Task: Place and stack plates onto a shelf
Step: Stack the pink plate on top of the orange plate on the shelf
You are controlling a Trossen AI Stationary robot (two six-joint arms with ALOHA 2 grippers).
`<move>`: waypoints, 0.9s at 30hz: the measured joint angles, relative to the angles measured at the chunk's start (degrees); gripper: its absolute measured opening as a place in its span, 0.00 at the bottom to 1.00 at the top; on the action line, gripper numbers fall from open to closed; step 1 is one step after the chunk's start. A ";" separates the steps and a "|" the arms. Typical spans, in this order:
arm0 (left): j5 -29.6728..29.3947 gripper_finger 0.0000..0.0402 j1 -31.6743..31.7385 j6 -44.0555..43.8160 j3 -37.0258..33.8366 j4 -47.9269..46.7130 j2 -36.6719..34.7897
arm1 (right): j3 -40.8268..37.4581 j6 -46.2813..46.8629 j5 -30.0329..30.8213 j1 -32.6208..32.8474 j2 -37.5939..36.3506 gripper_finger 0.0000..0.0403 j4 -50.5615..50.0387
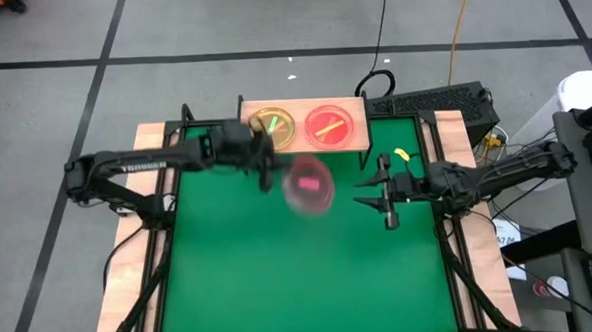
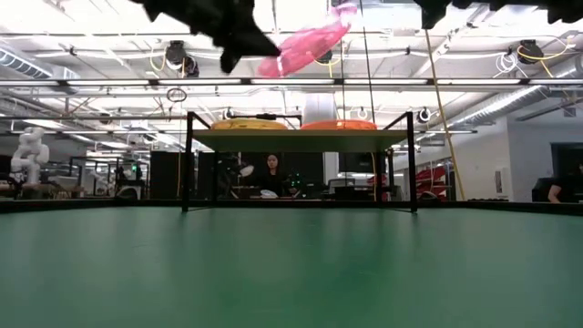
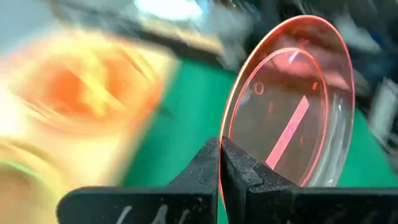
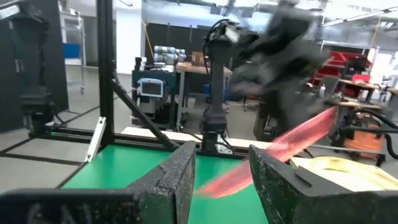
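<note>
Shelf (image 1: pixel 300 111) stands at the far edge of the green surface (image 1: pixel 310 265), a small light-wood board on thin black legs, and both its places are taken: an amber plate (image 1: pixel 271 126) on its left half, a red-orange plate (image 1: pixel 328 126) on its right, the two sitting side by side with bare wood only at the rims. Just in front of the shelf, the left gripper (image 3: pixel 221 167) holds a pink plate (image 1: pixel 308 183) up in the air, its jaws pinched tight on the plate's rim; in the left wrist view the disc stands nearly on edge, a pink bar across its centre. From table height the pink plate (image 2: pixel 305 47) hangs tilted, well above the shelf top, with clear air between them. The right gripper (image 1: pixel 387 192) waits near the right side of the surface, apart from the pink plate, jaws parted with nothing between them. The whole near stretch of green is open. Beyond the shelf legs a person (image 2: pixel 271 175) sits in the room behind.
</note>
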 joint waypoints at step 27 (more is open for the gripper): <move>4.82 0.01 18.53 7.17 33.98 -6.59 28.54 | 0.00 0.56 0.20 0.62 -0.41 0.33 -2.93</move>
